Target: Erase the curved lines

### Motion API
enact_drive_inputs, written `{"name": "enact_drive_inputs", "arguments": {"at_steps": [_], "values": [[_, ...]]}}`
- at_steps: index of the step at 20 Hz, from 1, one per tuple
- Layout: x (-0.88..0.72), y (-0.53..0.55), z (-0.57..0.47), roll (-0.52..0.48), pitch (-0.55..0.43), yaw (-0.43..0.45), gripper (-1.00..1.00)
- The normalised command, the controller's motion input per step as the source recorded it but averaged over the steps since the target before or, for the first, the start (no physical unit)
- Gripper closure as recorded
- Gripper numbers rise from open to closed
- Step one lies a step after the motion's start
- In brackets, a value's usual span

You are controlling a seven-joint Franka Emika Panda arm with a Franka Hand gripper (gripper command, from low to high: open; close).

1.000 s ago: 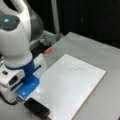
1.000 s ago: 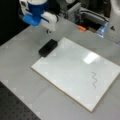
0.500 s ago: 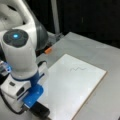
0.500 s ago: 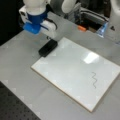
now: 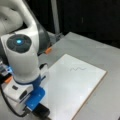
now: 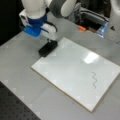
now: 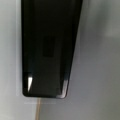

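Note:
A thin dark squiggle, the curve lines [image 5: 78, 68] [image 6: 94, 79], shows in both front views on the white board [image 5: 75, 95] [image 6: 70, 67]. It sits toward a front view's right [image 6: 94, 79], far from the arm. The black eraser block [image 6: 47, 49] [image 5: 42, 111] lies at the board's corner, half on the table. It fills the wrist view [image 7: 50, 47]. My gripper [image 6: 51, 41] hangs well above the eraser and looks open; no finger shows in the wrist view.
The board rests on a grey table [image 6: 22, 75]. A small orange object [image 6: 81, 28] [image 5: 48, 50] lies beyond the board near the robot base. Equipment and a bluish transparent item [image 6: 102, 30] stand at a front view's top right.
The arm has come down and shifted over the eraser block; the gripper is now a little closer to it. The board and the squiggle have not changed.

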Motion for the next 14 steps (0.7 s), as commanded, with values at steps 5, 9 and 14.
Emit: {"name": "enact_drive_inputs", "arguments": {"at_steps": [5, 9, 14], "values": [[0.2, -0.13, -0.04, 0.158, 0.094, 0.008, -1.0], [0.16, -0.14, -0.07, 0.175, 0.056, 0.0, -1.0], [0.11, -0.14, -0.11, 0.161, -0.008, -0.015, -1.0]]}}
